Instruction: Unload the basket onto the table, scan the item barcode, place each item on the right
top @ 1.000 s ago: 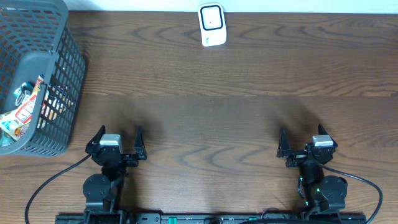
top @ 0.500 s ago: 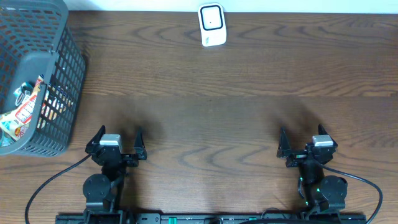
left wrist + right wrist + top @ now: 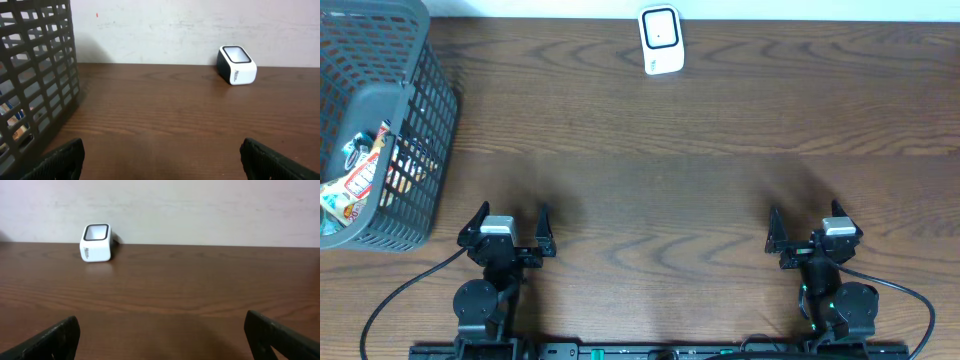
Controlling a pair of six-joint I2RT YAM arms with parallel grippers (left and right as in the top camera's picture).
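A white barcode scanner (image 3: 660,40) with a dark window stands at the table's far edge; it also shows in the left wrist view (image 3: 237,65) and the right wrist view (image 3: 96,242). Packaged items (image 3: 358,178) lie inside the grey basket (image 3: 415,120) at the far left, partly hidden by its mesh. My left gripper (image 3: 510,222) rests open at the near left, nothing between its fingers (image 3: 62,160). My right gripper (image 3: 803,224) rests open at the near right, likewise holding nothing, its fingers (image 3: 277,337) wide apart.
The grey mesh basket (image 3: 35,75) rises tall just left of my left gripper. Brown wooden table (image 3: 660,170) stretches between the grippers and the scanner. A pale wall runs behind the table's far edge.
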